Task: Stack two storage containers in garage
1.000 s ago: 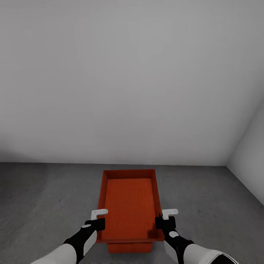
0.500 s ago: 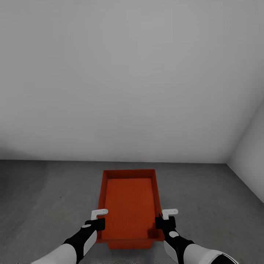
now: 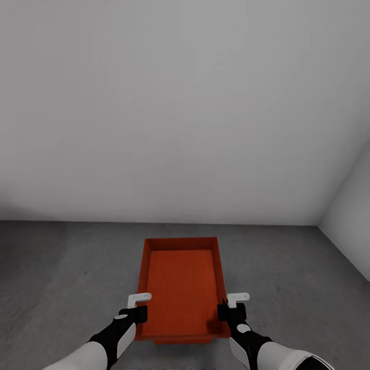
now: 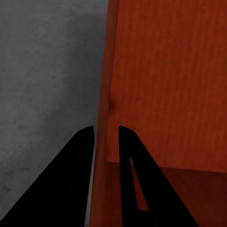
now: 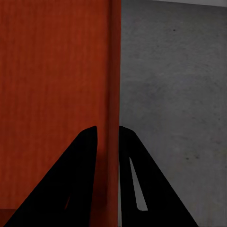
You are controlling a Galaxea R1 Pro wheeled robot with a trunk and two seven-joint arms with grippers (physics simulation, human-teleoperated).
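Two tools carry one red-orange rectangular open-top plastic container at lower centre of the frame, above grey concrete floor. Left tool and right tool are each nearly closed, pinching a side wall. A second container's edge shows beneath. Lower level and aligned, releasing both together.

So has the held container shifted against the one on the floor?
Yes. The held container has closed over the lower container, whose near wall showed clearly below it a second ago and is now a thin sliver.
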